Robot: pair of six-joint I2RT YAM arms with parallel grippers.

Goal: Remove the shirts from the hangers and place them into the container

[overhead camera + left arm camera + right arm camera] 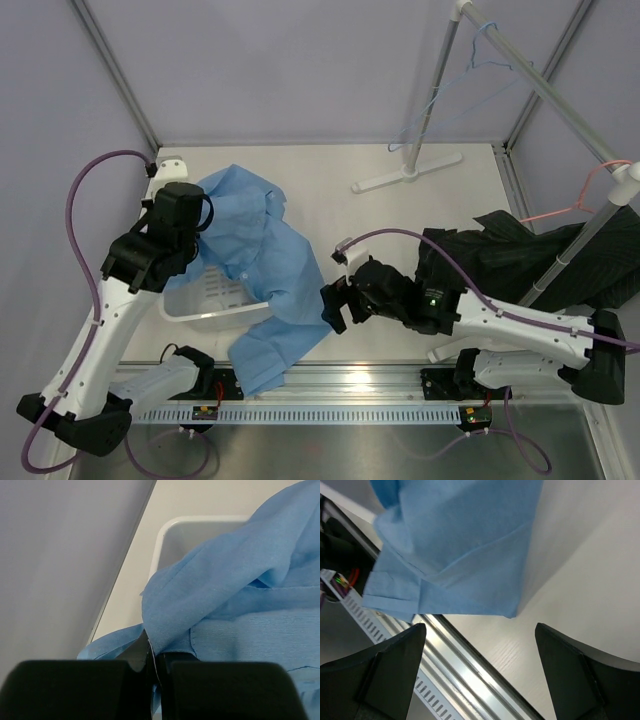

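1. the light blue shirt is off its hanger and draped across the far and right sides of the white container. a long part of it spills past the container's right rim onto the tabletop, so it is only partly in.
2. the left gripper is held high above the container's far left corner, its jaws closed on a fold of the blue shirt. this pinch seems meant to keep the cloth gathered over the opening, ready to be lowered in.
3. the left arm rises from its base on the near side of the container, elbow pushed out to the left. its wrist bends down over the container's left rim.
4. the right gripper moves well above the table, just right of the container, its jaws spread wide and holding nothing. it faces the loose hem of the blue shirt, probably to pick up the overhang and fold it in.
5. the right arm lies long and low, its forearm nearly level, reaching toward the container.
6. the black shirt is heaped well to the right of the container, below the pink hanger. whether it is still hooked on it cannot be told.
7. the light blue hanger hangs bare, far beyond the container.
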